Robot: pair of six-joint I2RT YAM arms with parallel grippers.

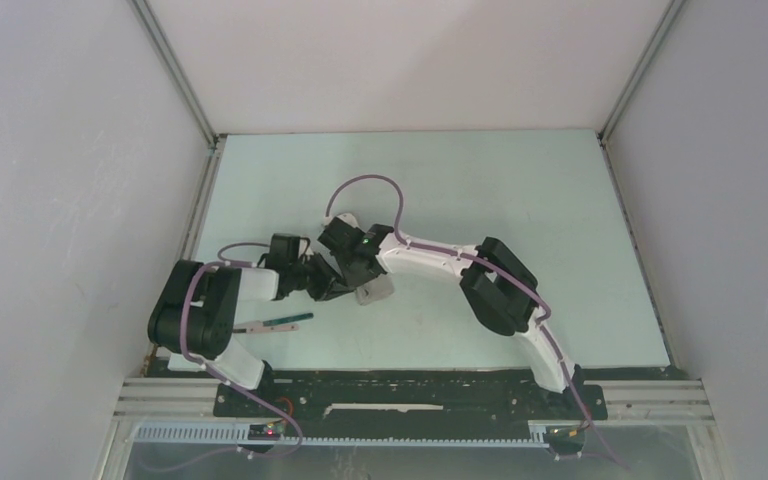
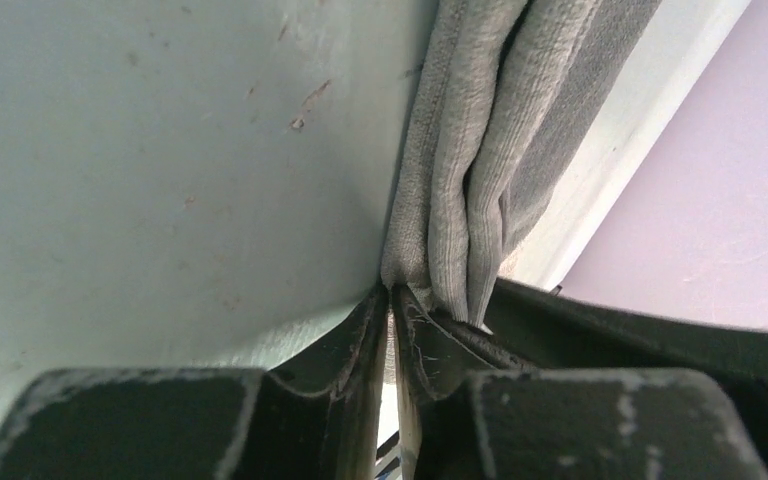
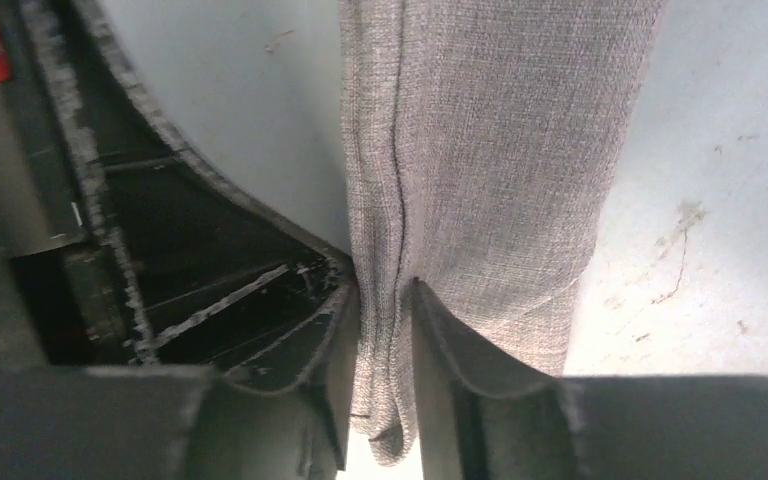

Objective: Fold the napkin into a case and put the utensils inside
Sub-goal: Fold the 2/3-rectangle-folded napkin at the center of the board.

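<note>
We see the grey woven napkin (image 3: 480, 180) bunched in long folds over the pale desk (image 3: 720, 200), one end pinched by the left jaws, the same end between the opening right jaws.

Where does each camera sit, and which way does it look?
Top external: above and behind the arms, looking down on the pale green table; the whole left arm and right arm show, bases at the bottom.
Left wrist: on the left arm's wrist, looking along the dark left jaws, closed on the light grey woven cloth napkin.
Right wrist: on the right arm's wrist, looking along the right jaws, which are opening around the same napkin.
Shared: both wrist views show the napkin against the table.
</note>
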